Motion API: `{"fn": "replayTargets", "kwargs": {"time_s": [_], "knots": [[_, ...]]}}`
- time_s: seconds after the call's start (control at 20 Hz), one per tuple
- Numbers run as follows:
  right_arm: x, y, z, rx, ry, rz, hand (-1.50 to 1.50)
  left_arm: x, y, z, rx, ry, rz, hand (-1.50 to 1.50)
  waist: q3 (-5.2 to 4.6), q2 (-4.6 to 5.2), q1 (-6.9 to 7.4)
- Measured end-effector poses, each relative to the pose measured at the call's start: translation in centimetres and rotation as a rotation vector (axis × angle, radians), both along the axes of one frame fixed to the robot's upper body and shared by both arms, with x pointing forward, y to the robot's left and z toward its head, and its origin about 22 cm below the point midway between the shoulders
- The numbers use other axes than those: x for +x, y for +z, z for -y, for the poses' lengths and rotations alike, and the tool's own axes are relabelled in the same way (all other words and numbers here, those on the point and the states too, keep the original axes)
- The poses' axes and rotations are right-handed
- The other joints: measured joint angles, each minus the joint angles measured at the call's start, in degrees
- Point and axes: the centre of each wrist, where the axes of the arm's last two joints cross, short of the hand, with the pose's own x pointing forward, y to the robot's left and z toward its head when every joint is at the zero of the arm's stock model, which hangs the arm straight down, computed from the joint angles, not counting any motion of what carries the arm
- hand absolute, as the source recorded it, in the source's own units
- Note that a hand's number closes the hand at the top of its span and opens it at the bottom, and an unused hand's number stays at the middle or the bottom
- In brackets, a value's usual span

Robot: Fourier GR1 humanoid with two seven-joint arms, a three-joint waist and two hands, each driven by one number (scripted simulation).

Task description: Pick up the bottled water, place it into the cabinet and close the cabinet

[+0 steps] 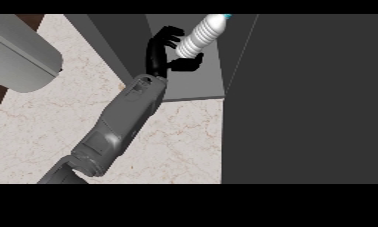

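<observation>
One white ribbed plastic water bottle (204,33), blue-capped, sits tilted inside the open grey cabinet (193,82) above its smooth floor, between the left wall and one flat dark cabinet door (310,96) swung open on the right. The black left hand (161,51) pinches it, with fingers curled round one side and thumb on the other. The veined pale marble counter (177,141) meets the cabinet's front edge; one rounded grey object (26,61) lies far left.

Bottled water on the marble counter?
No: the bottled water is over the grey cabinet shelf, in the left hand, past the counter edge.
</observation>
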Motion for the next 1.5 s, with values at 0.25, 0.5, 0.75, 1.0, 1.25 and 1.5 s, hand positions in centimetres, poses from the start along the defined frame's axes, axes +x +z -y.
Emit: {"fn": "replayTargets", "kwargs": {"time_s": [0.25, 0.5, 0.75, 1.0, 1.25, 1.5], "knots": [[-0.1, 0.1, 0.3, -0.004, 0.018, -0.002, -1.50, 0.8, 0.3, -0.4, 0.093, 0.079, 0.011, -1.50, -0.04, 0.25, -0.53], [-0.1, 0.0, 0.3, 0.009, 0.030, 0.003, -1.50, 1.3, 1.2, -0.4, 0.091, 0.066, 0.063, -1.50, -0.10, 0.50, -0.74], [-0.1, -0.1, 0.2, 0.020, 0.040, 0.001, -1.50, 2.0, 4.0, 0.8, -0.099, -0.016, 0.200, 1.50, -0.19, 0.35, -0.11], [-0.2, -0.1, 0.1, 0.027, 0.047, -0.001, -1.50, 1.9, 4.4, 1.0, -0.261, -0.151, 0.266, 1.50, -0.17, 0.08, 0.26], [-0.3, -0.1, -0.3, 0.048, 0.048, -0.012, -1.50, 1.3, 3.8, 1.1, -0.329, -0.217, 0.280, 1.50, -0.10, -0.53, 0.77], [0.0, 0.1, -0.5, 0.040, 0.054, -0.015, -1.50, 0.0, 3.4, 2.0, -0.412, -0.305, 0.257, 1.50, -0.09, -0.95, 1.37]]}}
